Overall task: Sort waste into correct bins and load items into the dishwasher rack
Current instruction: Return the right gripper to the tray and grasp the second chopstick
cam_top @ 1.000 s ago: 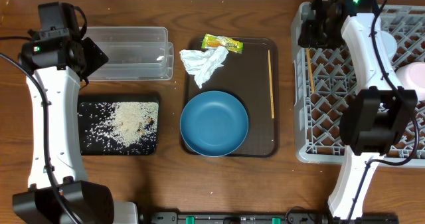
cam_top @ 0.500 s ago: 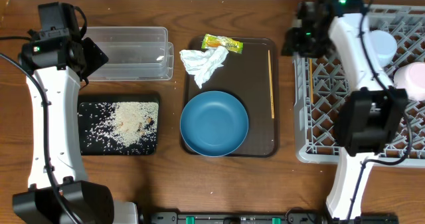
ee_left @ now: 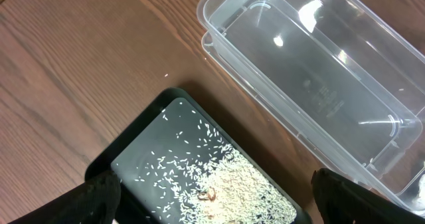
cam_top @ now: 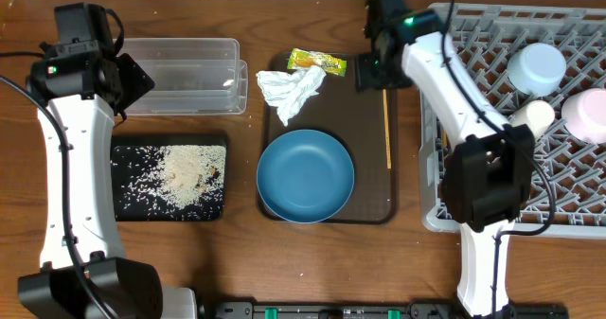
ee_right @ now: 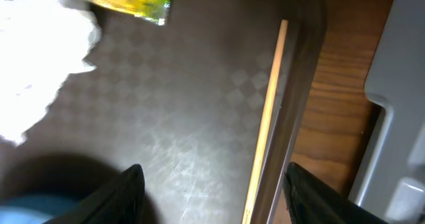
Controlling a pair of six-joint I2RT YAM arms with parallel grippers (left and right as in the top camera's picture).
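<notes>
My right gripper (cam_top: 372,69) hangs open over the back right corner of the brown serving tray (cam_top: 327,210). In the right wrist view its jaws (ee_right: 216,207) hold nothing. One wooden chopstick (ee_right: 269,111) lies on the tray below, close to the right finger. Beside it are the yellow-green wrapper (cam_top: 317,62), the crumpled napkin (cam_top: 291,87) and the dark-blue dish (cam_top: 305,176). The grey rack (cam_top: 568,220) holds a light-blue bowl (cam_top: 536,68), a pink bowl (cam_top: 587,114) and a cream cup (cam_top: 530,118). My left gripper (ee_left: 212,211) is open above the black tray (ee_left: 133,161) of rice crumbs (cam_top: 180,175).
The clear tub (cam_top: 185,76) stands behind the black tray, with nothing in it. The rack's grey wall (ee_right: 398,117) rises just right of the brown tray's rim. Bare wooden tabletop (cam_top: 284,262) runs along the front.
My right arm has swung left from the rack's left edge to over the brown tray's back right corner, its jaws spreading wider. The left arm has not moved.
</notes>
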